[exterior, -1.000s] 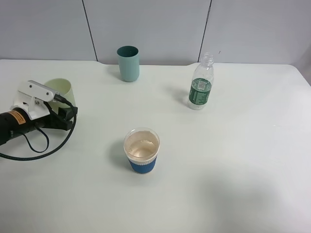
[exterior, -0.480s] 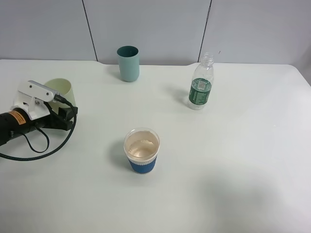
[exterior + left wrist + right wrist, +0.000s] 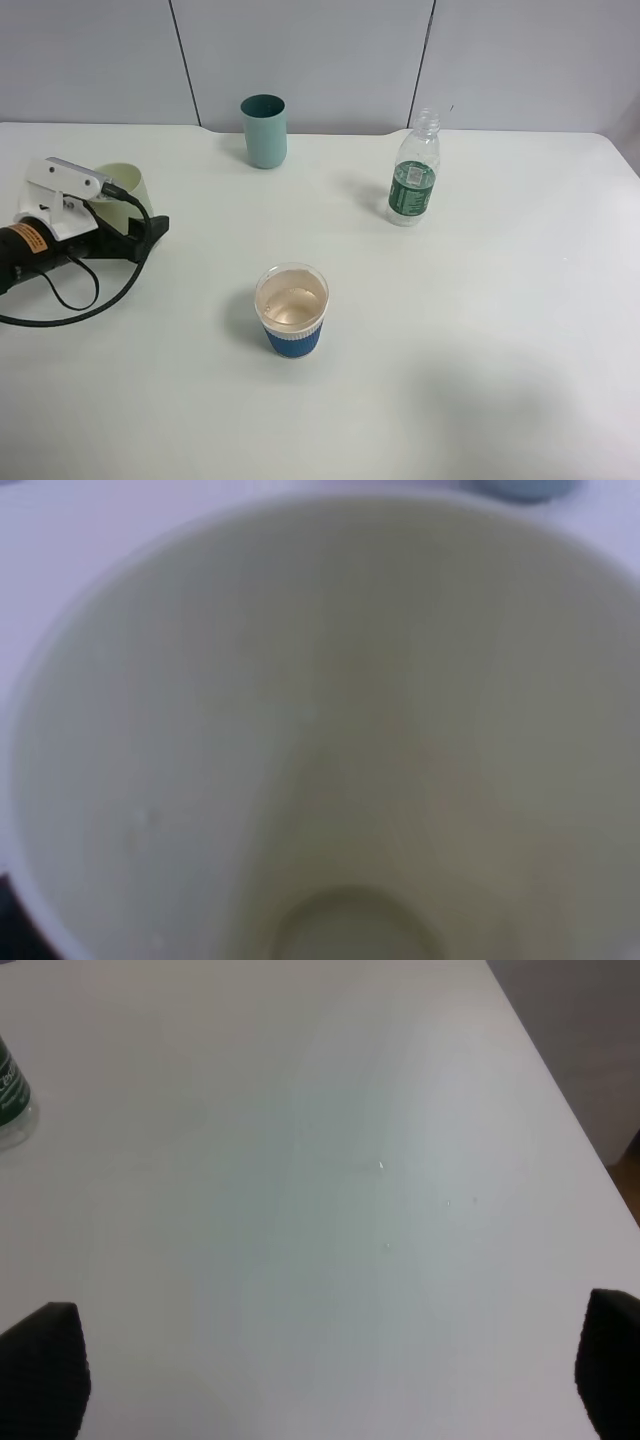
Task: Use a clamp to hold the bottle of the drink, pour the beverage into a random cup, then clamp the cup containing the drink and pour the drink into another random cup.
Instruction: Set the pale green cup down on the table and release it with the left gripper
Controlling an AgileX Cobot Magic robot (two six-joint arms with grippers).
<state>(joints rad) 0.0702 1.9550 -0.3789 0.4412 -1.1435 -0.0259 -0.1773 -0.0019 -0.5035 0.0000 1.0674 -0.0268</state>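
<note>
1. One pale yellow-green tumbler (image 3: 128, 187) stands near the desk's (image 3: 480, 330) left edge, its inside bare.
2. My left clamp (image 3: 140, 236) sits beside it, jaws spread apart.
3. My right clamp's (image 3: 330, 1365) jaws gape wide too.

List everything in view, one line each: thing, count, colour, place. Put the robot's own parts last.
Table: one, white, fills the scene below a grey panelled wall.
Teal tumbler: one, muted teal, upright at the far edge, left of centre.
Bottle: one, clear with a dark green label, no cap, upright at far right of centre.
Paper cup: one, blue ribbed sleeve and white rim, upright near the middle, holding clear drink.
Pale green tumbler: one, pale yellow-green, at the left, right at the left gripper; the left wrist view looks into it and it seems empty.
Left gripper: one, black with white plates and an orange ring, at the left edge.
Right gripper: one, dark jaws spread wide over bare table.
</note>
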